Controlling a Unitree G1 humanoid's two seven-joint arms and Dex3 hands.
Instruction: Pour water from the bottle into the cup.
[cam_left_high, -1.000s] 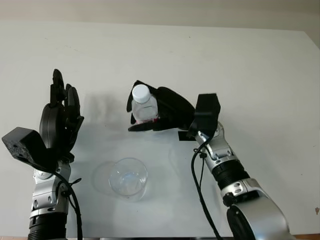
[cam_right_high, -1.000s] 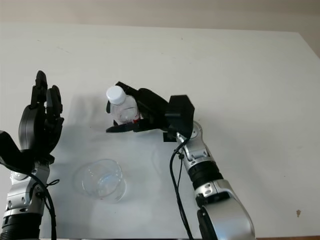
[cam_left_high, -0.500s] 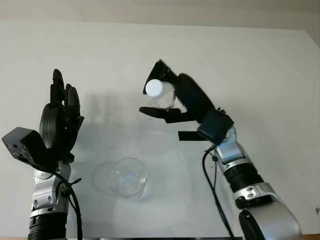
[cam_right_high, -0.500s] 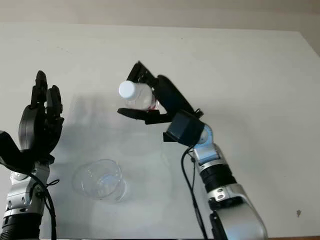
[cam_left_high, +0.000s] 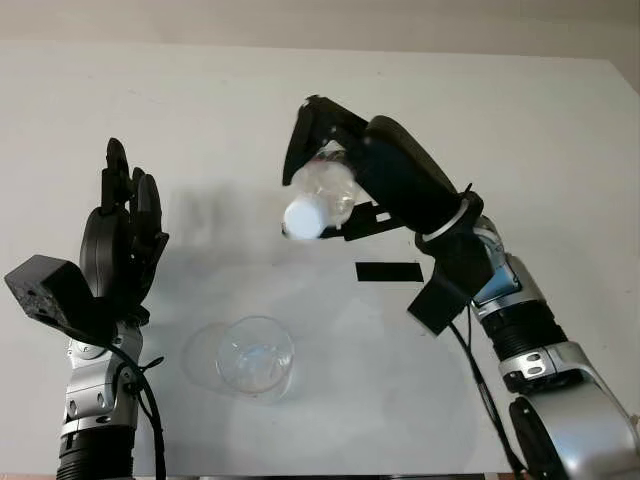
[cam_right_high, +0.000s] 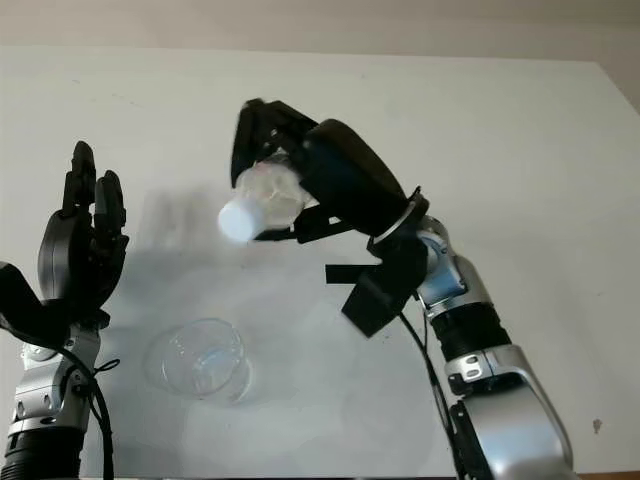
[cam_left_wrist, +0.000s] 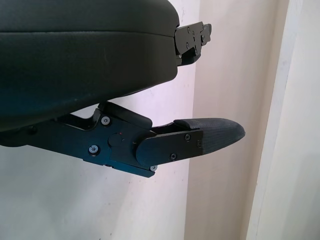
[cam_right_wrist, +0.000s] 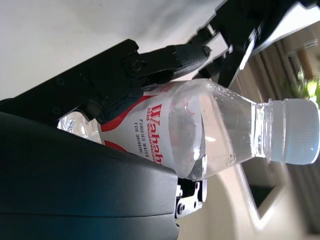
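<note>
A: What sits nearest the tabletop's (cam_left_high: 560, 150) front edge?
B: The cup (cam_left_high: 255, 358), clear and upright, just inside that edge, with bare white surface on every side. The left robot hand (cam_left_high: 120, 245) is raised beside it, open, holding nothing, fingers pointing forward.

A: And farther back?
B: A black strip (cam_left_high: 389, 271) lies flat past the cup. Above it the right robot hand (cam_left_high: 340, 180) is lifted clear of the tabletop, fingers wrapped round the bottle (cam_left_high: 322, 195). The bottle is tipped, its white cap (cam_right_wrist: 300, 131) still on and aimed toward the cup's side. Open tabletop stretches behind to the far edge.
</note>
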